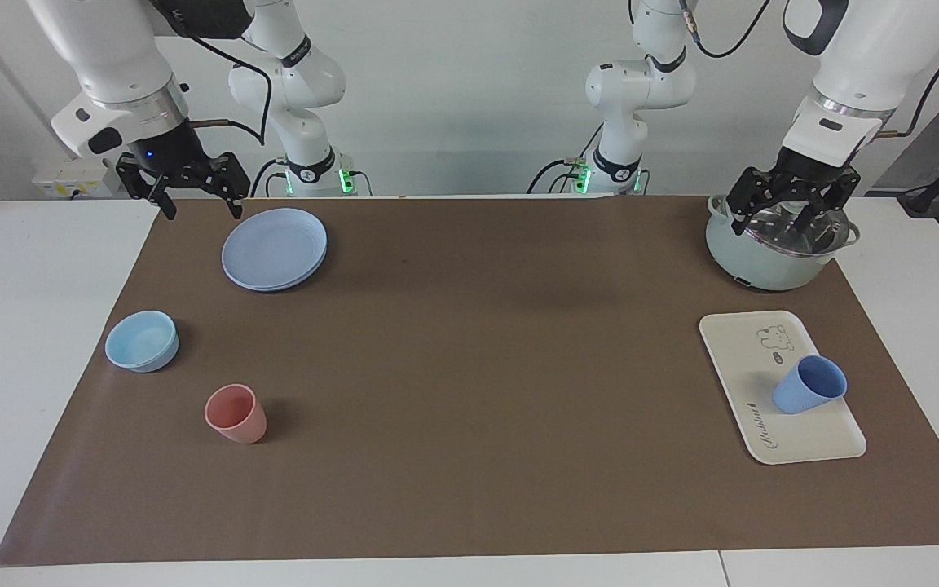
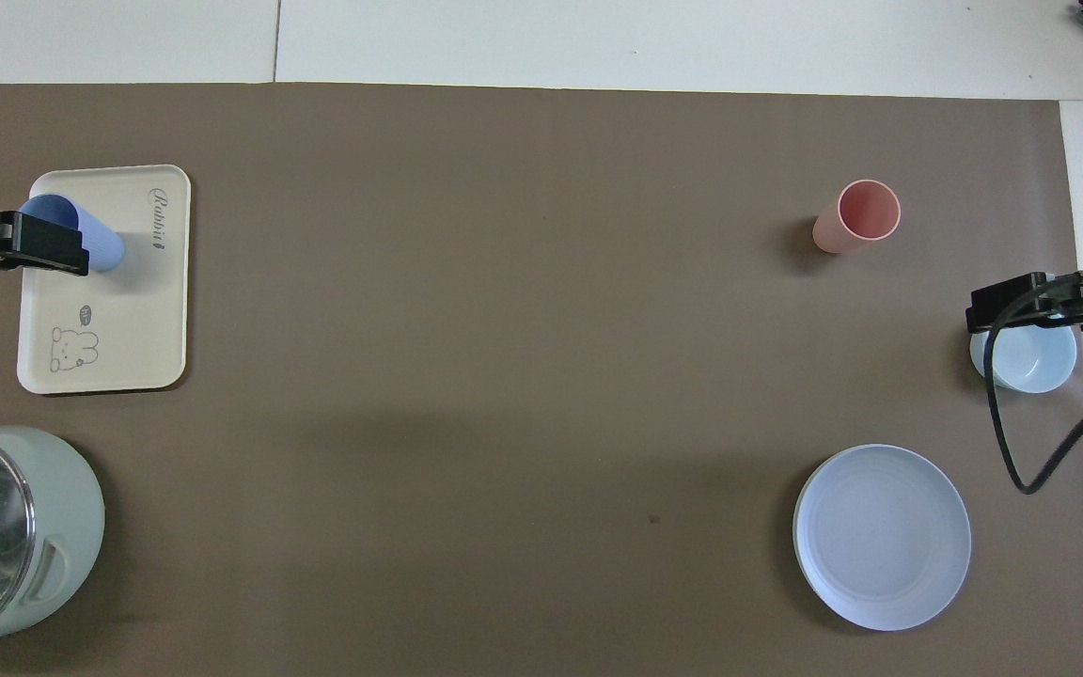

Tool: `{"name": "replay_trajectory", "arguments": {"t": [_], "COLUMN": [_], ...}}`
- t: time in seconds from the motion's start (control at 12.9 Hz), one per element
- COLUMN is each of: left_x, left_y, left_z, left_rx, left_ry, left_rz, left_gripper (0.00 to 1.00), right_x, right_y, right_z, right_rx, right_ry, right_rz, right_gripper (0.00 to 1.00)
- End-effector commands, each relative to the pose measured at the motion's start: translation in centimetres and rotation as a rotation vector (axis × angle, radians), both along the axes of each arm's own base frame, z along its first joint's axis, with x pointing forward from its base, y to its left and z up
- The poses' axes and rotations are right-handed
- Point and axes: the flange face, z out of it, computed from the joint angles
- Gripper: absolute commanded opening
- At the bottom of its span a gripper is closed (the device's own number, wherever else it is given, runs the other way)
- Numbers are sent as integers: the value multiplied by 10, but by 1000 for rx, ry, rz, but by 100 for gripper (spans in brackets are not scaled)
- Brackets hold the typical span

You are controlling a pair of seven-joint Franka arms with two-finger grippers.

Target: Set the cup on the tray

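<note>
Scene is being lit evenly and brightly from above; soft shadows are being cast beside the pink cup (image 1: 235, 413); glare is being reflected off the pot lid (image 1: 791, 231).

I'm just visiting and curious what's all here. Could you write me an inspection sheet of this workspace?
Surface: brown mat on a white table.
Job's things: blue cup stands upright on the tray.
Clutter: pink cup, bowl, plate, pot with glass lid.
Grippers: left gripper open, raised near the tray; right gripper open, empty, raised beside the plate.
Cables: black cable loops from the right arm.
Surroundings: white wall; more robot arms and a blue item seen.
</note>
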Motion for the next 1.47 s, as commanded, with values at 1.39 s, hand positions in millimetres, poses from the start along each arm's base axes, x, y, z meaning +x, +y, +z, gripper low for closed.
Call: {"name": "replay_trajectory", "arguments": {"t": [1.39], "left_x": [-6], "left_y": [21], "left_z": [-3], "left_rx": [7], "left_ry": [9], "left_rz": [41], "left_gripper": [100], "right_x": [-3], "right_y": [-1], "right_z": [0], "right_rx": [11], "right_ry": [9], "right_rz": [-20], "right_gripper": [100]}}
